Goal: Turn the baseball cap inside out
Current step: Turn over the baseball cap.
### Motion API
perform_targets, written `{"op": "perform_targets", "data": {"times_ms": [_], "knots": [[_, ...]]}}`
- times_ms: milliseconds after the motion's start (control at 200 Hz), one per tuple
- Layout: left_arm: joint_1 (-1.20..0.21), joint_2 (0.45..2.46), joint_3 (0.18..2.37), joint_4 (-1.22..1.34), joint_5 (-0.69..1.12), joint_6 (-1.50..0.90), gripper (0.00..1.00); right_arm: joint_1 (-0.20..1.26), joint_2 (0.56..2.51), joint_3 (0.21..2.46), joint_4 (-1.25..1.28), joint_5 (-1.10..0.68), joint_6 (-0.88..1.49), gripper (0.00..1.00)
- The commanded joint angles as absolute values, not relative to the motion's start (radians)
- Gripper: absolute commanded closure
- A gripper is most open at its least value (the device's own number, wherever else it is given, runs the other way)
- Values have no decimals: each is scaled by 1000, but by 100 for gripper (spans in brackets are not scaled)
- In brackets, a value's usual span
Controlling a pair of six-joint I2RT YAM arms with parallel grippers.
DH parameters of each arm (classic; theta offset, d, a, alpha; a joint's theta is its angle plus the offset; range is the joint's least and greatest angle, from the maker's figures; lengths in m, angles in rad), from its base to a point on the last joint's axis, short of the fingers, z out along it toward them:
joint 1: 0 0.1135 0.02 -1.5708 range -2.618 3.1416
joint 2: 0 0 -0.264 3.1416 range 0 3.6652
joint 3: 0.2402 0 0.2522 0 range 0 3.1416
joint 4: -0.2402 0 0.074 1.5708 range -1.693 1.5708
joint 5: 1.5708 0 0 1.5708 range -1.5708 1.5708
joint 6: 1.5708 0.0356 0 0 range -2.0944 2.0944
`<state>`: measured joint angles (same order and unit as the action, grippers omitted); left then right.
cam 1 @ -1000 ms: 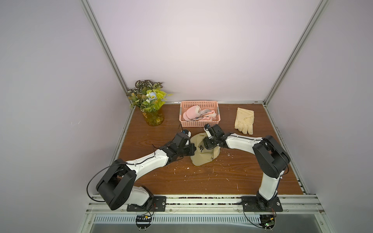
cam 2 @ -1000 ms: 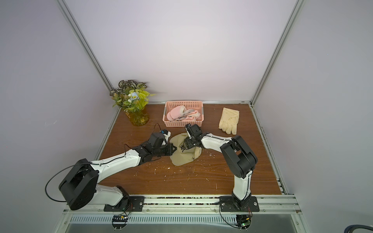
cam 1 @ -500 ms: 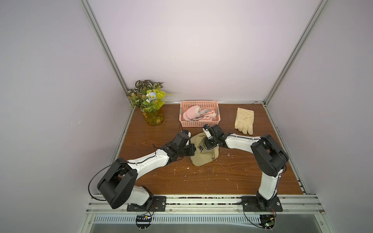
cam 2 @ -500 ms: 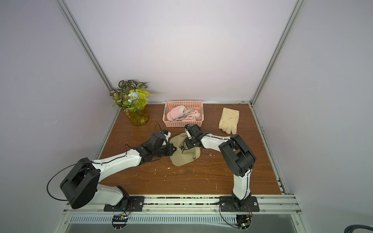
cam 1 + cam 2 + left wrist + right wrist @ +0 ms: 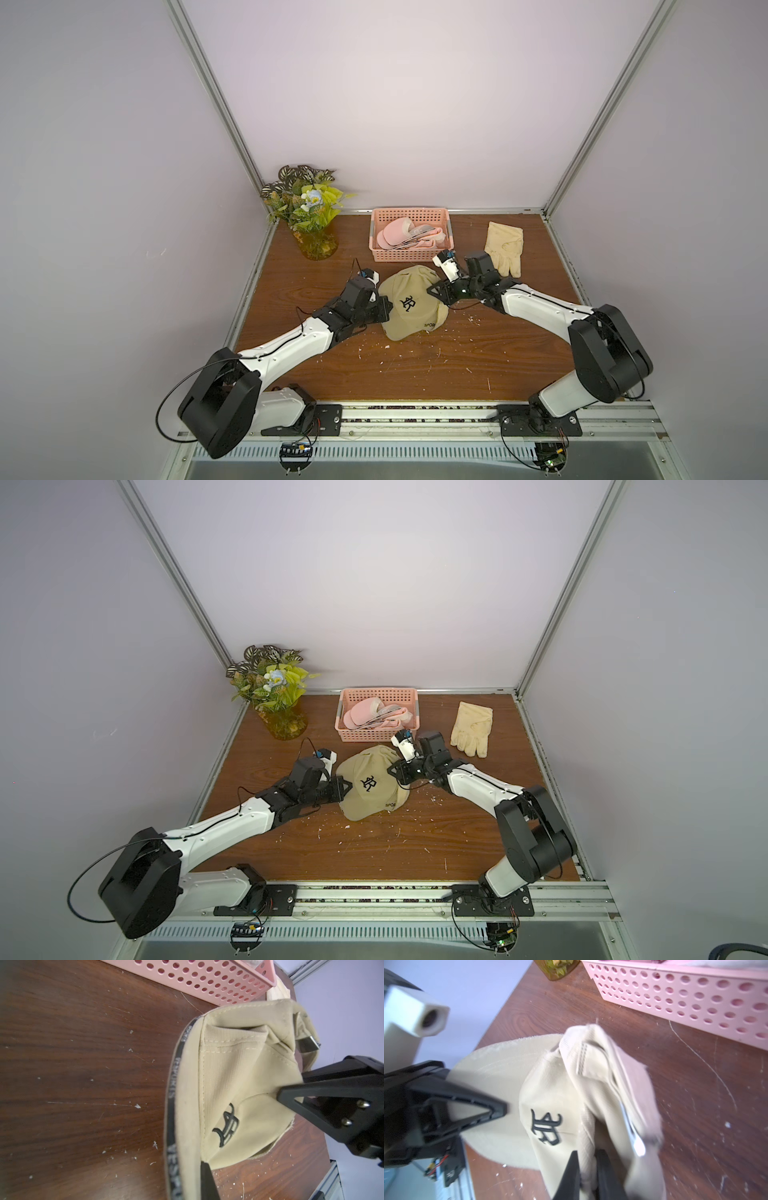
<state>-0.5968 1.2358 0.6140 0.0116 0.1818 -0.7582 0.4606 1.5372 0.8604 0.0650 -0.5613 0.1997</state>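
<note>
In both top views, a beige baseball cap (image 5: 411, 305) (image 5: 372, 785) is being held low over the middle of the wooden table (image 5: 415, 374), just in front of a pink basket (image 5: 409, 257) that is standing by the far edge. The left gripper (image 5: 384, 311) is being kept clamped on the brim. The right gripper (image 5: 436, 291) is being closed on the crown at the opposite side. The embroidered logo (image 5: 408, 305) is being shown on the outside, so the cap is being judged as right side out. Both grips are in place, and the crown is already standing logo side out.

In the left wrist view, the cap (image 5: 239, 1084) is being seen from its brim end, with lettered tape (image 5: 172, 1093) running along the edge. One finger (image 5: 206, 1180) of the left gripper is being shown at that edge. The right gripper (image 5: 279, 1097) is being seen bunching the crown into folds near the metal strap buckle (image 5: 307, 1043).

In the right wrist view, the cap (image 5: 550, 1088) is being pinched by the right gripper (image 5: 588, 1169), whose jaws are nearly together on a fold of crown fabric. The left gripper (image 5: 503, 1109) is being pressed onto the brim's top, with its lower jaw hidden.

Against the top views from a second earlier, the right jaws, then wider, are now being closed on the fabric. The cap and left arm are being found shifted a little to the left.
</note>
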Motion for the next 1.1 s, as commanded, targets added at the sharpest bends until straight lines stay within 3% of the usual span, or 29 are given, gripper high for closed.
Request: {"op": "perform_targets", "data": {"times_ms": [0, 160, 250, 445, 585, 711, 866, 1091], "knots": [[-571, 1216, 572, -69, 128, -746, 100, 393, 1472, 829, 147, -679, 240, 93], [-571, 1209, 568, -32, 186, -748, 100, 375, 1456, 810, 147, -688, 243, 92], [-571, 1200, 570, -3, 240, -757, 100, 376, 1446, 809, 138, -678, 233, 87], [-585, 1123, 594, 114, 299, -940, 100, 413, 1342, 796, 128, -560, 143, 44], [-658, 1034, 660, 22, 60, -1169, 100, 492, 1206, 713, 221, -458, -9, 33], [-661, 998, 692, -18, -12, -1346, 100, 614, 1080, 609, 329, -350, -190, 21], [-663, 1026, 721, 18, 11, -1553, 100, 730, 1007, 537, 443, -278, -340, 15], [-691, 1080, 819, 11, -5, -1639, 100, 866, 1016, 516, 527, -96, -466, 14]]}}
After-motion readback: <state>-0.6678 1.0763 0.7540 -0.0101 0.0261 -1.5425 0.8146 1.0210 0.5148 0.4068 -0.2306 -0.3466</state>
